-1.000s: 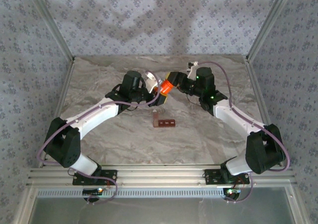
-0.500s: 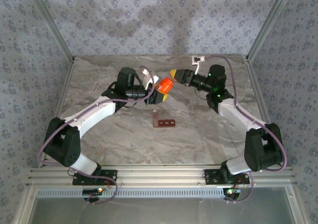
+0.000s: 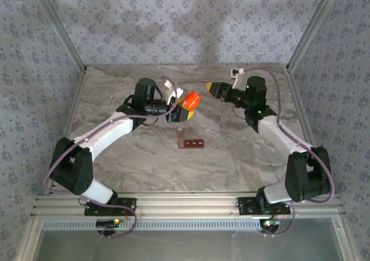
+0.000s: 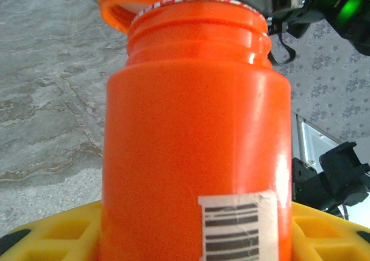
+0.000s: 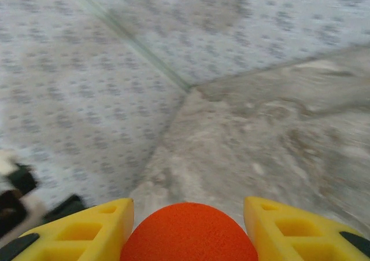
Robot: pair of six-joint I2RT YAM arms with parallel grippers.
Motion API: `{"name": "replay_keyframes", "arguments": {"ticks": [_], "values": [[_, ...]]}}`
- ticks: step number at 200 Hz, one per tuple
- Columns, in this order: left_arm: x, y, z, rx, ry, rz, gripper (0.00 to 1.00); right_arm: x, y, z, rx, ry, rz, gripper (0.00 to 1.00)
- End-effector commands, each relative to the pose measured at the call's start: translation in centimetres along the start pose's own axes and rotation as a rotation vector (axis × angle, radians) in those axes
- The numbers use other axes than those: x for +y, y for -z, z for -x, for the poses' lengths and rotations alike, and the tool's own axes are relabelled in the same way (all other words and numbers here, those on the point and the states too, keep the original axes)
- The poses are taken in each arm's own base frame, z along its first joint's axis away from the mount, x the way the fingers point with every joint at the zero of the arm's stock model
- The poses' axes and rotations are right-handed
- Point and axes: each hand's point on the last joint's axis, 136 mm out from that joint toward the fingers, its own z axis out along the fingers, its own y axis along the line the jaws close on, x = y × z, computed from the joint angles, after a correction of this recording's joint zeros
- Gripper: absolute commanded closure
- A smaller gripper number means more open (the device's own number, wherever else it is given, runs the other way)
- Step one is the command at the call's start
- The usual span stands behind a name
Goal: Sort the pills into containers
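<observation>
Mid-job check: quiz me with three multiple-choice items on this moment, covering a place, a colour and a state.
1. Where does the compartment strip lie?
A. On the table, nearer the arm bases than both end effectors
B. In the left end effector
C. Against the back wall

2. What colour is the bottle that the left end effector holds?
A. White
B. Orange
C. Blue

3. What state is the right end effector in?
A. Open, empty
B. Shut on an orange cap
C. Shut on the strip

Answers:
1 A: the compartment strip rests on the table, apart from both arms.
2 B: the orange bottle sits in the left end effector, its neck bare.
3 B: the right end effector grips the orange cap between its fingers.
</observation>
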Motion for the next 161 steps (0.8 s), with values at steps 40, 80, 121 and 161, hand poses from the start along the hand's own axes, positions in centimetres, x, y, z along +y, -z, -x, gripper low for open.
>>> {"name": "replay_keyframes", "arguments": {"ticks": [40,80,121,161], "values": [[0.7,2.4,0.0,-0.061,-0.036,0.142,1.00,-12.1,5.4,-7.5,0.075,-0.090,-0.627,0.61],[1.4,2.9,-1.7,-0.050,-0.010,0.199,1.00,-16.3,7.6,-11.0,0.079,-0.121,-0.861,0.61],[2.8,3.9,-2.9,-0.054,0.017,0.305,1.00,-18.5,8.9,-11.5,0.025,-0.097,-1.053,0.61],[3.3,4.6,-3.5,-0.062,0.033,0.362,1.00,-20.1,9.5,-12.6,0.001,-0.096,-1.181,0.57]]}}
